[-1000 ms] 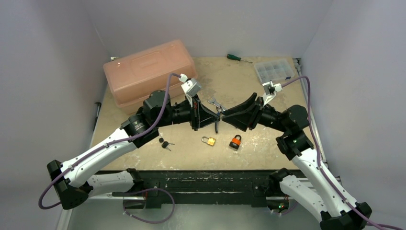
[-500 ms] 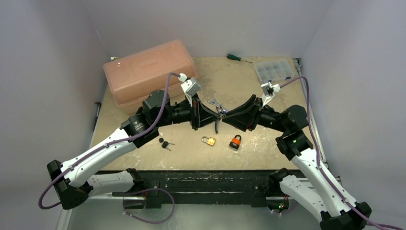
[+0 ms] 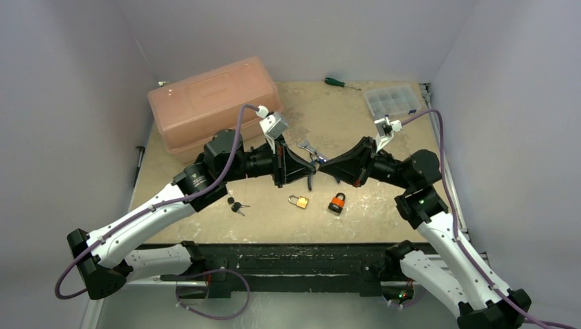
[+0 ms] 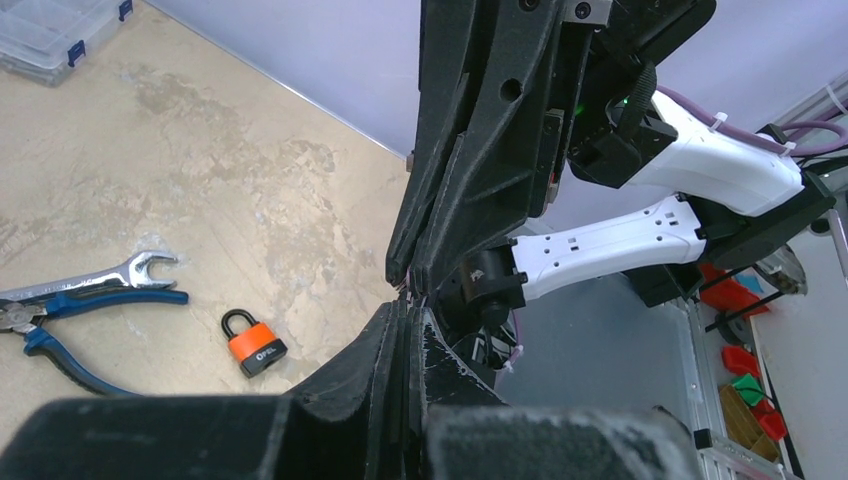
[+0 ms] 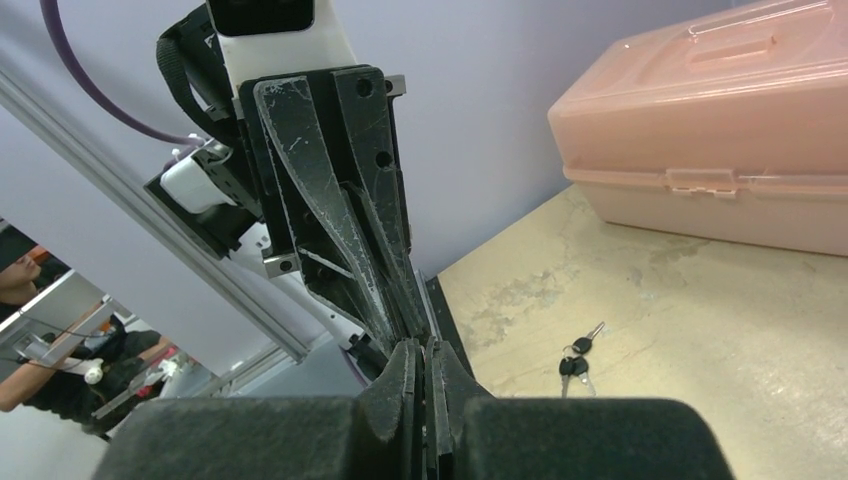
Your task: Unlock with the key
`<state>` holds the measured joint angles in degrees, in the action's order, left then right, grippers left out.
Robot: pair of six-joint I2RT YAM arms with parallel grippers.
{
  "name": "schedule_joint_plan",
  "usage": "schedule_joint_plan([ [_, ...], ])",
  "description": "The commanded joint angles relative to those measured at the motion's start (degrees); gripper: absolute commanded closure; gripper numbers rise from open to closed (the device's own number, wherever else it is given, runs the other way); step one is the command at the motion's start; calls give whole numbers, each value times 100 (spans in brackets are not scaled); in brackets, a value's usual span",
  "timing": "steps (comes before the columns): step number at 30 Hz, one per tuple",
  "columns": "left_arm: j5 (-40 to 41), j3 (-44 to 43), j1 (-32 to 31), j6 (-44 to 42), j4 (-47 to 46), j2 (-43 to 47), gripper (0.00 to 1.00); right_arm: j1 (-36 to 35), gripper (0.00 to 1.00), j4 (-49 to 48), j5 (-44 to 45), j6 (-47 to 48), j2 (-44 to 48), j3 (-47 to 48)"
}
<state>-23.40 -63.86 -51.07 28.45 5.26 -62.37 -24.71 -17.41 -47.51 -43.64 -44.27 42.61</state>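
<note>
My left gripper and right gripper meet tip to tip above the middle of the table. Both sets of jaws are pressed together. A thin pale sliver, apparently a key, bridges the two pairs of tips; most of it is hidden. The left wrist view has my left gripper just below the right one's fingers. My right gripper faces the left one's fingers. Beneath them lie a brass padlock and an orange padlock, both closed. A black-headed key bunch rests on the table to the left.
A pink plastic box stands at the back left. Blue-handled pliers and a wrench lie behind the grippers. At the back right are a clear organizer case and a green screwdriver.
The right gripper has stayed at the left gripper's tips, and its jaws have shut there. The left arm has held still.
</note>
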Motion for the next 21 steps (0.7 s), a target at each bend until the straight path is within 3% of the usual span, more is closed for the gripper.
schedule_joint_plan([
  [1,97,-172,18,-93,-84,35,100,-35,100,-124,-281,97,26,-9],
  [11,172,-466,14,-287,261,-4,100,-38,100,694,-832,733,172,125],
  [21,344,-685,15,-475,470,-156,100,-36,100,819,-1357,796,294,78],
])
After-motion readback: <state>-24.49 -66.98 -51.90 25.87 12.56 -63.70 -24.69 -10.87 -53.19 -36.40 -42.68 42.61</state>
